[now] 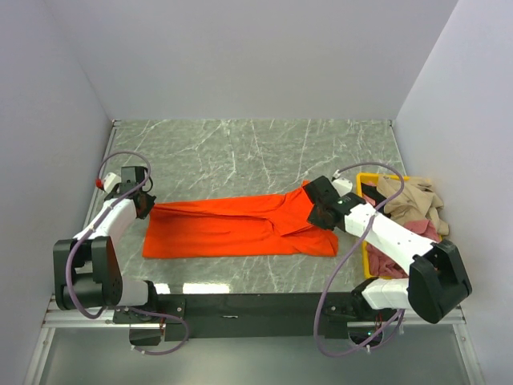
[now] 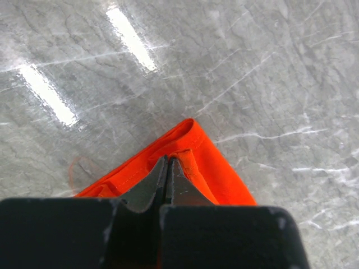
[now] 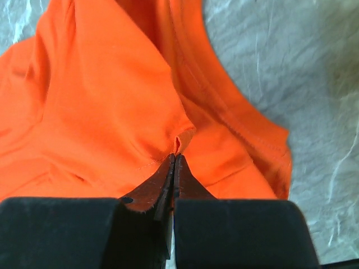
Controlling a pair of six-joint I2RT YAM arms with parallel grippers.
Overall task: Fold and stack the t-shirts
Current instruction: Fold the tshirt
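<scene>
Left tool (image 2: 168, 168): fingers pressed together, clamped on a hemmed corner of the orange-red t-shirt (image 1: 232, 228) at its left end. In the left wrist view a small fold of cloth rises beside the tips.
Right tool (image 3: 175, 159): fingers together, pinching a small pucker of the same shirt's cloth near its right end, just beside a stitched seam.
Orange-red t-shirt: lies as a long, flat band across the near middle of the bench (image 1: 240, 152), stretched between the two tools. Its left part has a long fold running right from the left tool. Its right part is layered and creased, with a narrow strip running up towards the right arm.
Yellow bin (image 1: 369, 178): stands at the right edge of the bench, partly hidden by the right arm.
Beige t-shirt (image 1: 410, 196): crumpled in the far part of the bin, spilling over its right side.
Pink t-shirt (image 1: 418, 228): bunched in the bin, below the beige one and nearer the arms.
Bench: grey marbled surface with pale veins, glossy enough to show bright streaks of light in the left wrist view.
</scene>
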